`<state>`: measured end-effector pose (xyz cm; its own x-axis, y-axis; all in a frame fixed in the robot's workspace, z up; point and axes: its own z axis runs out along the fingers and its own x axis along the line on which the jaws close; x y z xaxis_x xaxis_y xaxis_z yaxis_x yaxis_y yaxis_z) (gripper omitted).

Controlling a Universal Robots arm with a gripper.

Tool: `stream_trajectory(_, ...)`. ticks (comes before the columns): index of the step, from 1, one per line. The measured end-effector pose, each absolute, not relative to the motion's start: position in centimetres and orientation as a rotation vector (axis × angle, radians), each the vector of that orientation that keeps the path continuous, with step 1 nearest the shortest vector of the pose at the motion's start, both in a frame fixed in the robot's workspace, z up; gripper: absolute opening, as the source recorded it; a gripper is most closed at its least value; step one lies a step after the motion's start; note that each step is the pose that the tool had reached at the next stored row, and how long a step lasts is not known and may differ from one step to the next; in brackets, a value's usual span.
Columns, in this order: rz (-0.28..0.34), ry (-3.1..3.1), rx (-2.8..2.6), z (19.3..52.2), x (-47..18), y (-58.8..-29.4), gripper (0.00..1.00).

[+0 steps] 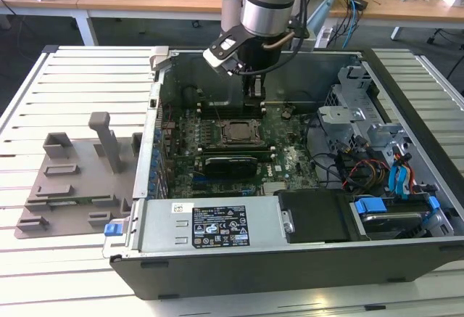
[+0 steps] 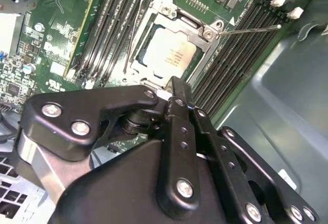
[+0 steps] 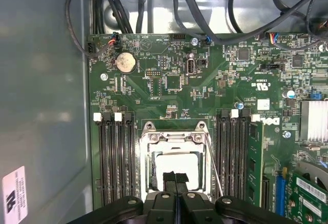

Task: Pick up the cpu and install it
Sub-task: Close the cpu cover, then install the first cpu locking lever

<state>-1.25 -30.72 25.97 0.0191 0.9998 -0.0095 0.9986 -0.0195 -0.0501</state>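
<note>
- The cpu lies flat in the socket on the board.
- The gripper hangs just over the cpu, clenched on nothing; whether it touches the chip I cannot tell.
- The chip looks seated, so any contact should be light and straight down; a skewed push could harm the pins.
- The thin lever stands loose beside the socket; the fingers should stay clear of it and of the memory slots.

Exterior view above the case; both wrist views close over the socket
</note>
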Motion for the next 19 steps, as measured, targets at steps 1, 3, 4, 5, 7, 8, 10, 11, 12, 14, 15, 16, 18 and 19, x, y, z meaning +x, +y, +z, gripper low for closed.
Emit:
stream_trajectory(1, 0.065, -2.179, -2.221, 26.04, -1.25, -30.71, 0.11)
stream_trajectory(3, 0.065, -2.179, -2.221, 26.05, -1.25, -30.72, 0.11)
stream_trajectory(4, 0.065, -2.179, -2.221, 26.05, -1.25, -30.72, 0.11)
stream_trajectory(5, 0.065, -2.179, -2.221, 26.05, -1.25, -30.72, 0.11)
stream_trajectory(7, 0.065, -2.179, -2.221, 26.06, -1.25, -30.72, 0.11)
stream_trajectory(8, 0.065, -2.179, -2.221, 26.06, -1.25, -30.72, 0.11)
stream_trajectory(10, 0.065, -2.179, -2.221, 26.06, -1.25, -30.72, 0.11)
stream_trajectory(11, 0.065, -2.185, -2.216, 26.07, -1.25, -30.72, 0.11)
stream_trajectory(12, 0.066, -2.202, -2.199, 26.07, -1.25, -30.72, 0.11)
stream_trajectory(14, 0.066, -2.233, -2.169, 26.07, -1.25, -30.72, 0.11)
stream_trajectory(15, 0.066, -2.243, -2.158, 26.07, -1.25, -30.72, 0.11)
stream_trajectory(16, 0.067, -2.252, -2.149, 26.06, -1.25, -30.72, 0.11)
stream_trajectory(18, 0.067, -2.294, -2.106, 26.06, -1.25, -30.72, 0.11)
stream_trajectory(19, 0.068, -2.316, -2.082, 26.06, -1.25, -30.72, 0.11)
